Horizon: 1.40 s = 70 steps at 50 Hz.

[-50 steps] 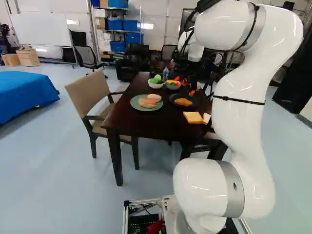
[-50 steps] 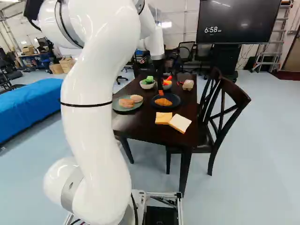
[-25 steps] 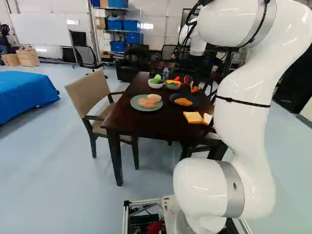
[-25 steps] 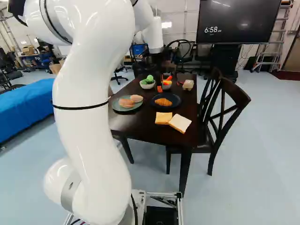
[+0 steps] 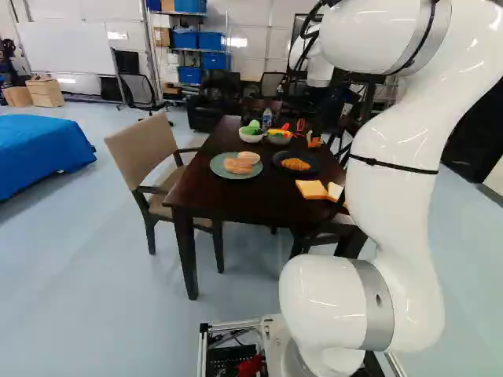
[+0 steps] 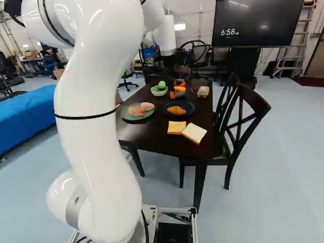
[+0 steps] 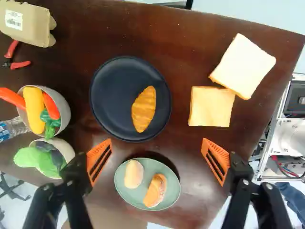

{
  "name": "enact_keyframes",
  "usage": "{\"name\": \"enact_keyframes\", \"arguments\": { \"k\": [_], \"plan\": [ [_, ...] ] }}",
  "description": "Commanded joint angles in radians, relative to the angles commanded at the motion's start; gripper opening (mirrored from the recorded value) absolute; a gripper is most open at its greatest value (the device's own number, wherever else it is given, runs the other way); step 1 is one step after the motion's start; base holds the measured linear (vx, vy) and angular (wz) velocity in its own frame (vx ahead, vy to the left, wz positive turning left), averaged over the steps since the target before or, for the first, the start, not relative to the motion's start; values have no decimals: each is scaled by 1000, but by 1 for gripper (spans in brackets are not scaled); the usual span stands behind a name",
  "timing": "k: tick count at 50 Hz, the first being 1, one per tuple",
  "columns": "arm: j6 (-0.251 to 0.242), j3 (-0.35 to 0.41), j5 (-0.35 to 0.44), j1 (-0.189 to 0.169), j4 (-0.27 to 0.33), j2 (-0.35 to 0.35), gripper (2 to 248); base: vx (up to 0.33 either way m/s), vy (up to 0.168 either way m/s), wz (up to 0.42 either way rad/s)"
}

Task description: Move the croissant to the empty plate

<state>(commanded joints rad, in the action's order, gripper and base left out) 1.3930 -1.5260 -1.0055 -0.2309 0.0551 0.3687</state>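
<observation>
Wrist view: spread gripper (image 7: 157, 162), croissant (image 7: 144, 109) on the dark plate (image 7: 112, 102), bread-like pieces on the green plate (image 7: 167, 199).

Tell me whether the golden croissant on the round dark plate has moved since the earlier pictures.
No. In the right base view, the croissant lies at the same spot on the dark plate, and the plate has not shifted against the dark table.

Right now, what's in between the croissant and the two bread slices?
The wrist view shows some of the black plate under the croissant, then bare dark tabletop up to the slices.
</observation>
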Motion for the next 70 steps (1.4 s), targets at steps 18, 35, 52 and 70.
{"name": "enact_keyframes", "arguments": {
  "k": [18, 35, 52, 70],
  "plan": [
    [-31, 32, 42, 5, -1, -14, 247, 0, 0, 0],
    [-85, 88, 115, 14, -3, -40, 247, 0, 0, 0],
    [-164, 169, 221, 27, -6, -76, 247, 0, 0, 0],
    [-273, 282, 368, 45, -11, -127, 247, 0, 0, 0]
  ]
}}
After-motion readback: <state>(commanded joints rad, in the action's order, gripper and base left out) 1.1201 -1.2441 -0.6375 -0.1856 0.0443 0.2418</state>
